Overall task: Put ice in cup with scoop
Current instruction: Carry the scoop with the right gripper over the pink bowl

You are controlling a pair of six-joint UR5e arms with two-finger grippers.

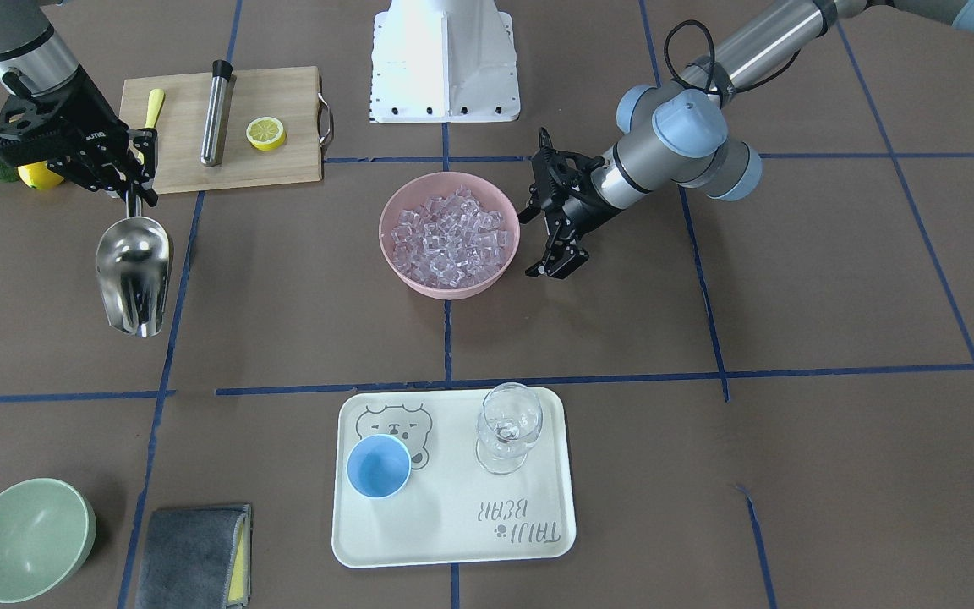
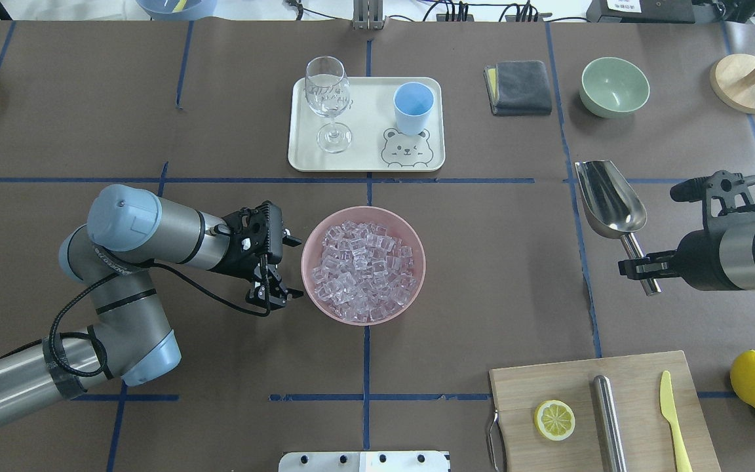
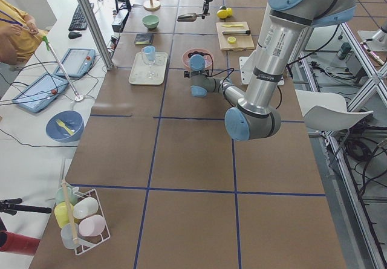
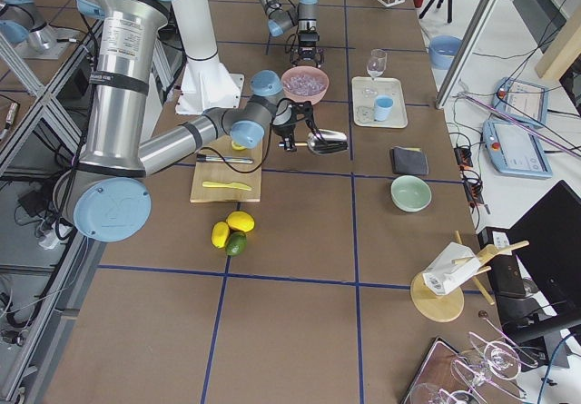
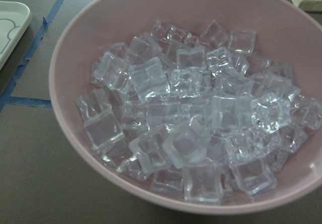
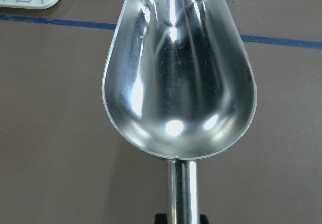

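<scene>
Steel scoop [image 2: 610,200], empty, hangs well right of the bowl [image 2: 308,252], its handle clamped in the right gripper [image 2: 643,265]. Ice [image 2: 364,272] fills that pink bowl at mid-table. The cup [image 2: 413,105] stands on the far tray [image 2: 364,154], right of a glass [image 2: 328,92]. The left gripper [image 2: 278,295] sits just left of the bowl, fingers apart and empty.

Likely risks:
- The round handle may twist under load.
- Digging may shove the unheld bowl.
- A heaped scoop may shed cubes.
- A wide pour may miss the small cup or hit the glass.
</scene>
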